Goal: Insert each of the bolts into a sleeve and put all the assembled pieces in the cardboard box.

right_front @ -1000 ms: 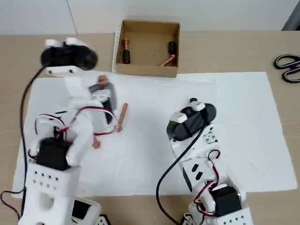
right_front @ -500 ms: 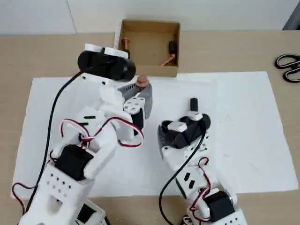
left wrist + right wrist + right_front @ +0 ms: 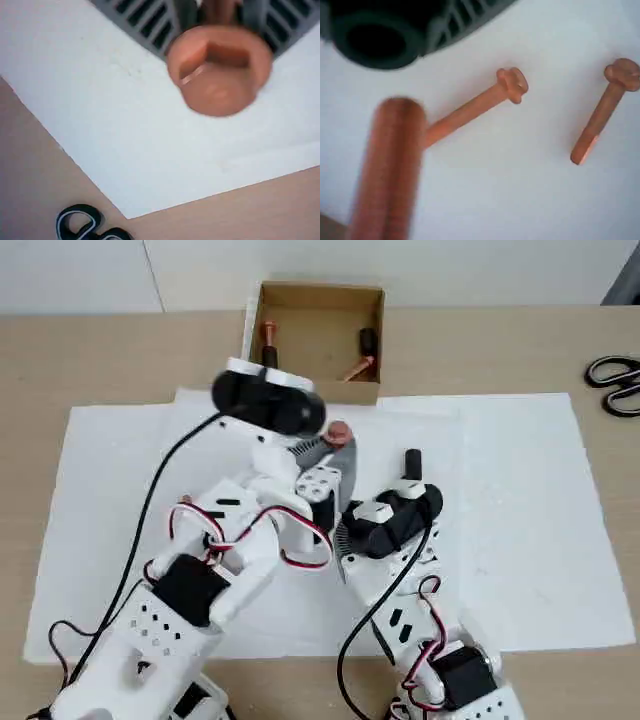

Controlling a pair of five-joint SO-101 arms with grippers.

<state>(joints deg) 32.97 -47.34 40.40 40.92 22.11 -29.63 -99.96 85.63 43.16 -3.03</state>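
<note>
In the high view my left gripper [image 3: 334, 447] is shut on a copper bolt [image 3: 338, 430] over the middle of the white paper [image 3: 520, 490]. The left wrist view shows that bolt's head [image 3: 220, 70] close up between the grey fingers [image 3: 140, 15]. Just to its right, my right gripper [image 3: 410, 478] is shut on a black sleeve [image 3: 412, 460] standing upright. The sleeve's open end [image 3: 375, 37] faces the right wrist camera, and the held bolt's shaft [image 3: 395, 165] crosses in front. Two loose bolts [image 3: 475, 107] [image 3: 605, 110] lie on the paper.
The cardboard box [image 3: 318, 390] stands at the paper's far edge and holds assembled pieces [image 3: 270, 348] [image 3: 367, 340]. Scissors [image 3: 615, 380] lie on the bare table at the far right, also seen as scissors [image 3: 85, 227] from the left wrist.
My left arm has swung from the left of the paper to its middle with the bolt, ending beside the sleeve. My right arm shifted slightly left, still holding the sleeve.
</note>
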